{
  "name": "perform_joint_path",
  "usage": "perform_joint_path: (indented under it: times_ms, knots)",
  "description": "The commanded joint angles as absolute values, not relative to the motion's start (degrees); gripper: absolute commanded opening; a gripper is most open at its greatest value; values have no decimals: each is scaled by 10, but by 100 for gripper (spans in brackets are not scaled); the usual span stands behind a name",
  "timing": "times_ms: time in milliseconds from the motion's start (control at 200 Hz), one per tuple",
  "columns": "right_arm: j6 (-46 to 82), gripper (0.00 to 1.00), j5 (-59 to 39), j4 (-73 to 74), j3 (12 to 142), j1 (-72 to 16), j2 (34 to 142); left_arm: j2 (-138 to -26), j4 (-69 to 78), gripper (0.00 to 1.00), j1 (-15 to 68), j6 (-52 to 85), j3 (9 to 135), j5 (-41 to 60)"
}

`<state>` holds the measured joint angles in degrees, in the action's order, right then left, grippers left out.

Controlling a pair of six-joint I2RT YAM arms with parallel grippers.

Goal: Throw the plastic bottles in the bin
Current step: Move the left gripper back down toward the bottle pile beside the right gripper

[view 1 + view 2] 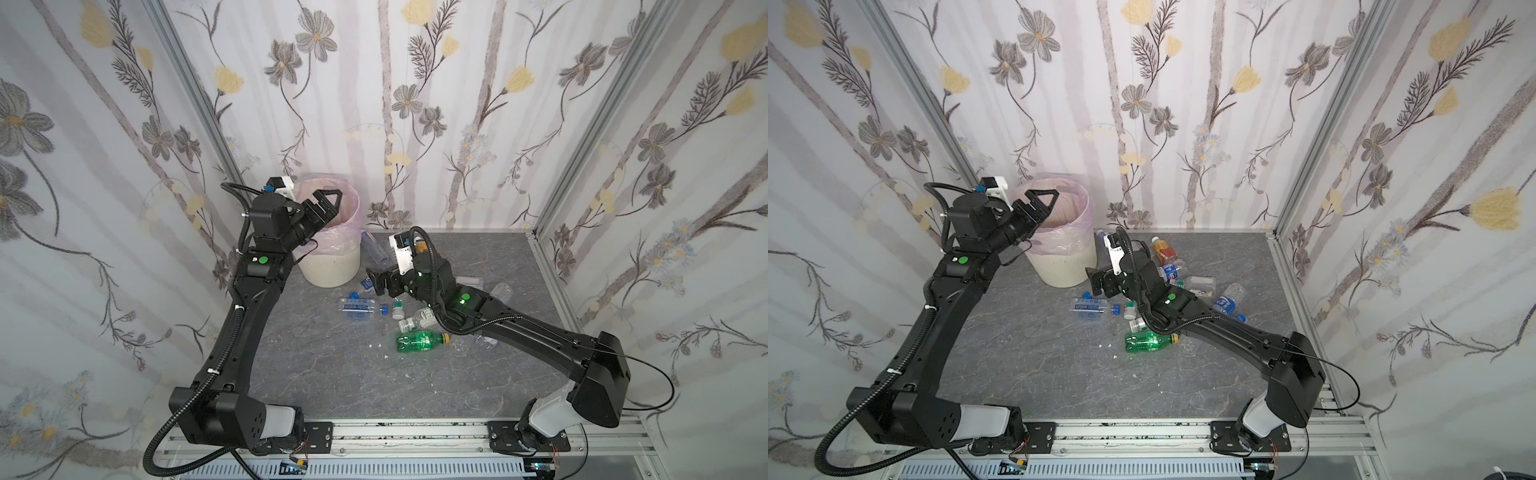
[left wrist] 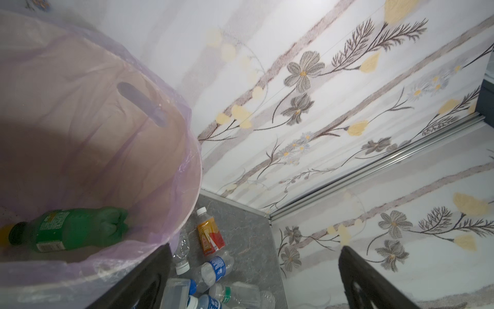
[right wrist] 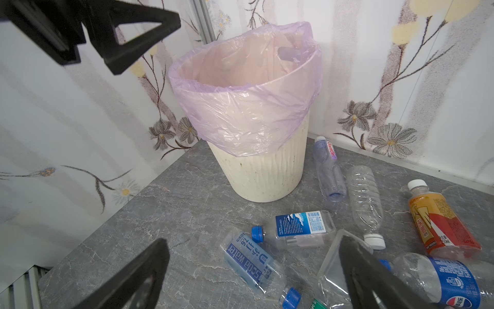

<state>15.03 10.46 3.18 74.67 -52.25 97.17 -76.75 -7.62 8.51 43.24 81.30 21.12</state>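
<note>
The bin (image 1: 328, 266) (image 1: 1059, 266), cream with a pink bag, stands at the table's back left. My left gripper (image 1: 330, 203) (image 1: 1044, 205) hangs open and empty over its rim. In the left wrist view a green bottle (image 2: 72, 230) lies inside the bin (image 2: 107, 133). My right gripper (image 1: 374, 282) (image 1: 1094, 282) (image 3: 254, 243) is open low over the table beside the bin (image 3: 259, 174). A clear "soda water" bottle (image 3: 248, 262) (image 1: 357, 307) lies under its fingers. Other plastic bottles lie around: a green one (image 1: 419, 341) (image 1: 1148, 343), an orange-red one (image 1: 1163, 251) (image 3: 441, 224), and several clear ones.
Floral-papered walls with aluminium posts close in the grey marbled table (image 1: 332, 374) on three sides. A clear flat package (image 1: 1200, 282) lies among the bottles behind the right arm. Small white scraps (image 1: 379, 345) dot the table's middle. A metal rail (image 1: 415, 436) runs along the front.
</note>
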Motion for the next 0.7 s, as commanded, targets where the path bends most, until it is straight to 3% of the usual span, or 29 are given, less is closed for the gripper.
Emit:
perform_joint_path:
  times_ms: [0,395,699]
  knots:
    - [177,100,107,51,730,-510,959,-744,-67,100,119,388,767,172]
    - [208,100,111,10,641,-475,918,-679,-75,100,213,372,592,86]
    - [288,100,136,-9,528,-430,856,-679,24,100,333,493,497,-38]
